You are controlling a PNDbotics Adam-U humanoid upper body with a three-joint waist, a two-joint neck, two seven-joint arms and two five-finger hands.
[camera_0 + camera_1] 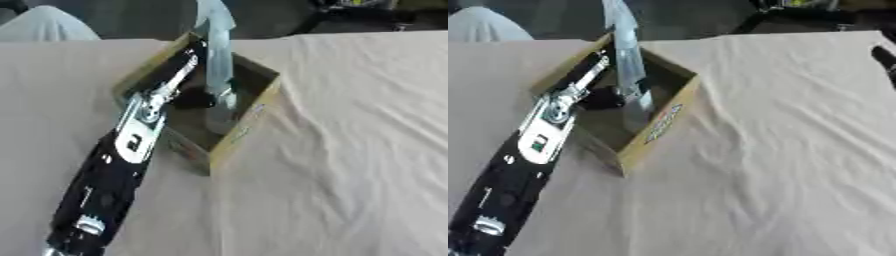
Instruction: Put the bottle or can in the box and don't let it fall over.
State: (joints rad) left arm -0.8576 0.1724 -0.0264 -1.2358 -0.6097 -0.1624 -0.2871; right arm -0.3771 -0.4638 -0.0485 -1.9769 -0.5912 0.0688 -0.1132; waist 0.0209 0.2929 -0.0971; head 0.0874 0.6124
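An open cardboard box (pixel 250 123) stands on the beige cloth, left of the middle. A tall, clear, pale blue bottle (pixel 217 60) stands upright inside it, its top rising well above the rim and out of the picture. My left arm comes up from the lower left and over the near left wall. My left hand (pixel 191 99) is down inside the box, dark fingers spread open beside the bottle's lower part. A dark shape at the right edge of the right eye view seems to be my right hand (pixel 885 56); only a sliver of it shows.
The wrinkled beige tablecloth (pixel 350 150) spreads wide to the right of the box and in front of it. The table's far edge runs just behind the box, with dark gear (pixel 359 7) beyond it at the upper right.
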